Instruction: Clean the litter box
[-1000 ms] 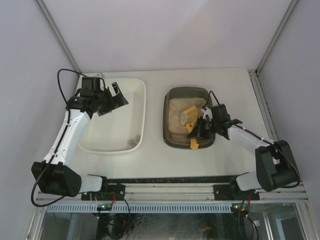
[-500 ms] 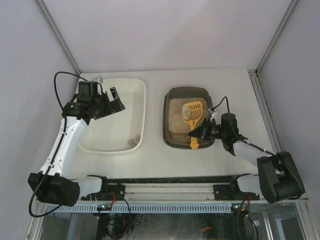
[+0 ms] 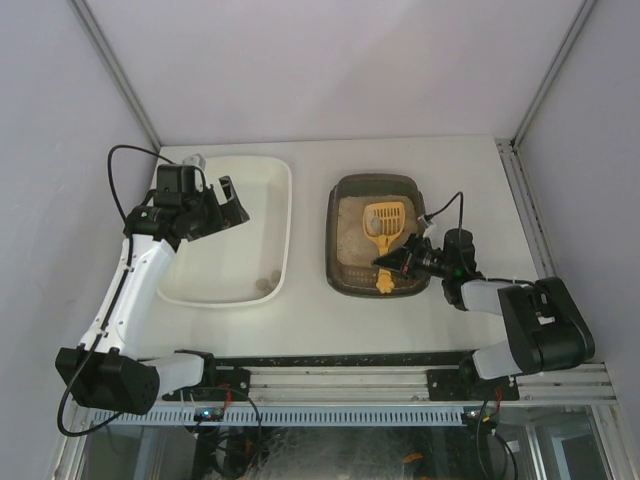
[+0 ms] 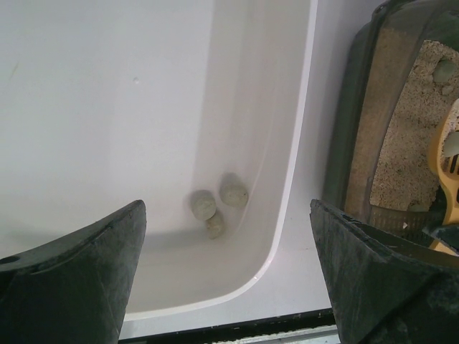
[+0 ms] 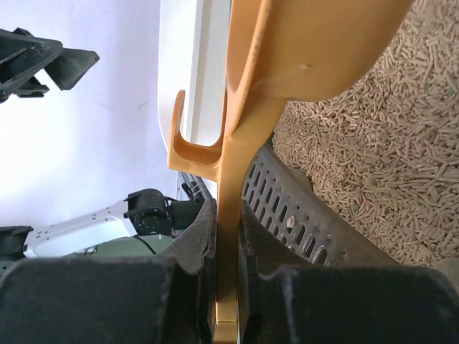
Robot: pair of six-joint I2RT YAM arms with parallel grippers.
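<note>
Litter box [image 3: 334, 240]: right of centre in top view, flat on surface [image 3: 310, 312], well apart from white tub [image 3: 287, 215] at left-centre. Dark plastic tray, rounded corners, slotted near wall [image 5: 287, 215], pale litter [image 5: 373, 158] inside, pellet-like in right-wrist view.

Handling, as a judgement: stiff shell, light by itself but bottom-heavy w/ the fill. Smooth plastic, so prob. slides on surface if shoved. Not fragile. Loose fill, likely to spill if tipped. If steadying needed, best taken by the rim along a long side, not the rounded corners.

Scoop [image 3: 384, 222]: yellow, thin moulded plastic. Head held above litter over upper half of tray, handle running down-frame over near wall. Right hand [image 3: 400, 262] clamped on that handle; in right-wrist view [image 5: 228, 215] fingers [image 5: 190, 251] pinching the flat strip edge-on, hook just above them. Prob. stiff lengthwise, some give sideways, and slick enough to twist in the pinch once the head digs in. Hold low on handle = long lever, so slow shallow strokes advisable.

Left hand [image 3: 225, 200]: spread wide, nothing in it, hovering over upper-left part of tub. Greyish clumps [image 4: 215, 204] in tub's lower-right corner, touching each other. Look small and light, maybe crumbly.
</note>
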